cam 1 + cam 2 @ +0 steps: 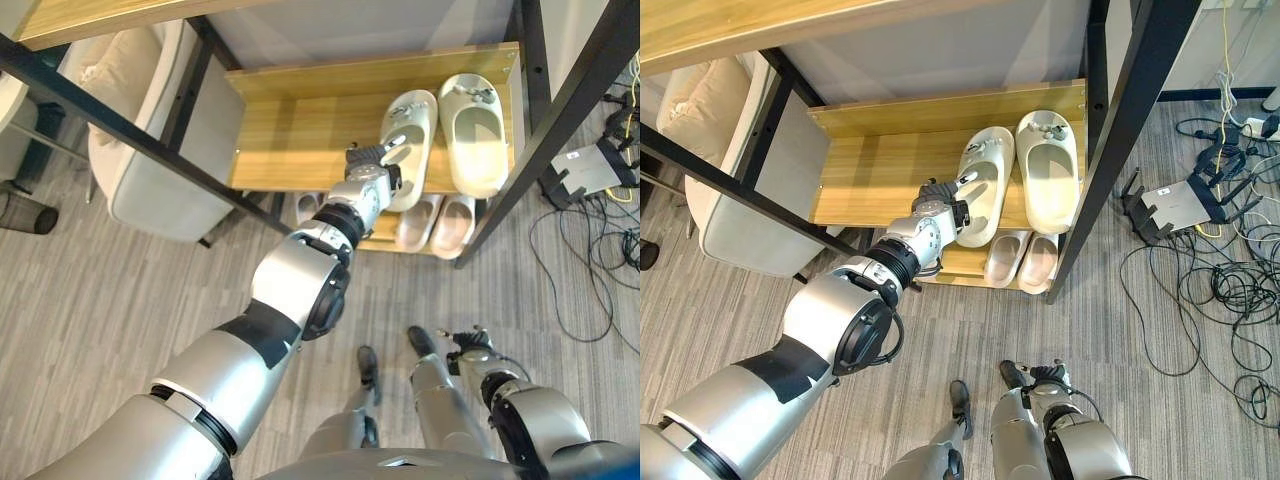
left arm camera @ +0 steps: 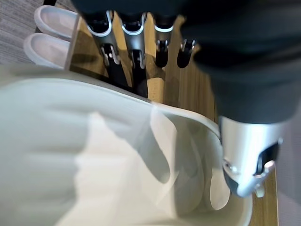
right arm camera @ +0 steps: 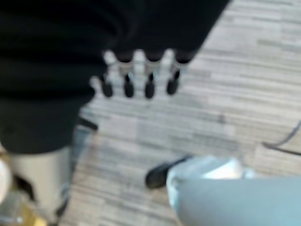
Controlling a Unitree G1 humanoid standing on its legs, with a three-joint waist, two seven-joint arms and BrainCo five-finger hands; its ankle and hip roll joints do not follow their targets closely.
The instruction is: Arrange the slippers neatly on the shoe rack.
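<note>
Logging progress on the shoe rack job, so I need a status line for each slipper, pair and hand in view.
Left slipper: on upper shelf, tilted, not gripped, left hand beside it.
Right slipper: on upper shelf, straight, untouched.
Lower pair of slippers: side by side on lower shelf.
Left hand: open beside left slipper's left edge, empty.
Right hand: low over floor, fingers relaxed, empty.

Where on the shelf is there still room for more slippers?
The upper shelf is bare on the robot's left side, from its left edge to the left hand. The right side is crowded with two cream slippers. Below, another pair fills the lower shelf's right end.
</note>
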